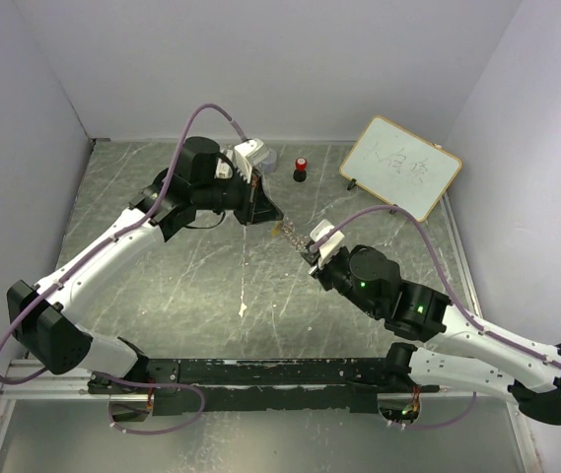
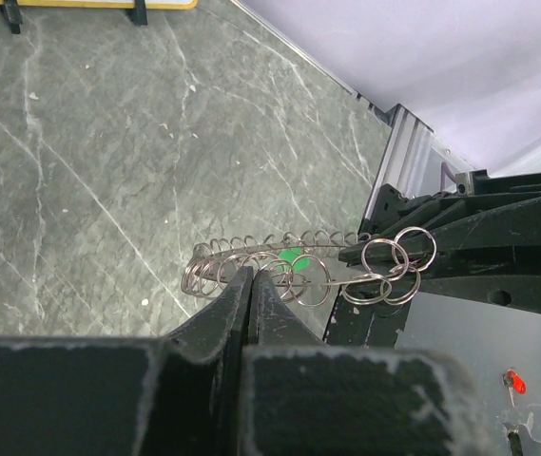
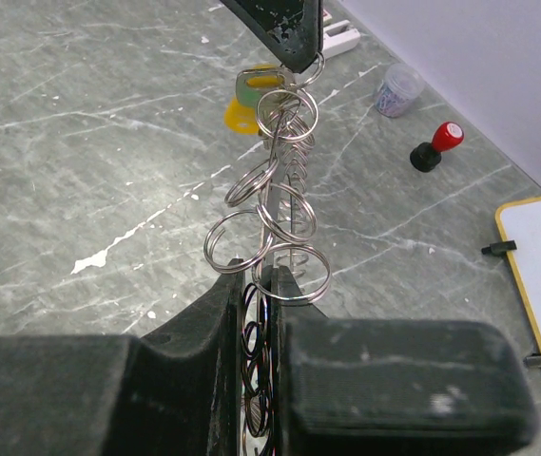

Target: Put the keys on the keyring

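Observation:
The keyring [image 1: 293, 236], a thin silvery ring fringed with small split rings, is held above the table between both grippers. My left gripper [image 1: 270, 221] is shut on its far end [image 2: 251, 275]. My right gripper [image 1: 311, 250] is shut on its near end [image 3: 270, 280]. In the right wrist view the keyring [image 3: 284, 195] runs up to the left fingertips [image 3: 284, 24]. The green key [image 3: 251, 87] and the yellow-orange key [image 3: 240, 116] sit right by that far end. I cannot tell if they are threaded on. The green key [image 2: 295, 256] also shows behind the rings in the left wrist view.
A red-capped black knob [image 1: 301, 168] stands at the back, also in the right wrist view [image 3: 438, 147]. A grey round cup [image 3: 398, 90] stands near it. A small whiteboard [image 1: 400, 166] leans at the back right. White walls close in the table's sides.

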You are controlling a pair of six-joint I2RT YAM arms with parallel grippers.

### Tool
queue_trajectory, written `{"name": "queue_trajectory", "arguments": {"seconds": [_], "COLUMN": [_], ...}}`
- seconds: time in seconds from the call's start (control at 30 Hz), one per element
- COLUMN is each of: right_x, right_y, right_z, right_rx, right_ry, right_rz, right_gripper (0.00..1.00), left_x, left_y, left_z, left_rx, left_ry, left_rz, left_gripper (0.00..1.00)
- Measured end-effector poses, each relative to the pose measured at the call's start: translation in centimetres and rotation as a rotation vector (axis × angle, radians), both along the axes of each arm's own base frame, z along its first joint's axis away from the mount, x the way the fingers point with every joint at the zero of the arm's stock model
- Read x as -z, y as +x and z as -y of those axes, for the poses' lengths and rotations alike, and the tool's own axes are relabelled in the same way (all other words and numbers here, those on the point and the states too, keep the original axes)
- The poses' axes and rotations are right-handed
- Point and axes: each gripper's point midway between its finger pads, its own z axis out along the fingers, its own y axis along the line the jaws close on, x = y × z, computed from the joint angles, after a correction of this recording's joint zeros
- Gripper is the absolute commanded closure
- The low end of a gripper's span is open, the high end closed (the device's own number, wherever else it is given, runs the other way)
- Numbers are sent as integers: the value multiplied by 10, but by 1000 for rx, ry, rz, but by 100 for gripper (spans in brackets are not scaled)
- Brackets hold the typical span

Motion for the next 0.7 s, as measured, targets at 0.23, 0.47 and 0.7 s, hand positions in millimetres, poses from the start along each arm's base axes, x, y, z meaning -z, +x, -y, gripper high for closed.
{"name": "queue_trajectory", "arguments": {"seconds": [0.23,0.47,0.7], "right_x": [-2,-8,-7], "right_y": [1,-2,-7], "right_z": [0,1,0], "right_rx": [5,-8,-39], "right_ry": [9,30,38], "right_rz": [5,12,9], "right_gripper": [100,100,100], "left_x": [-2,-5,-5], "left_y": [0,-3,-10], "left_z": [-3,-1,-3], "left_rx": [10,39,82], "left_ry": [-2,-21,-55], "left_rz": [-5,2,39], "left_gripper": [93,93,93]}}
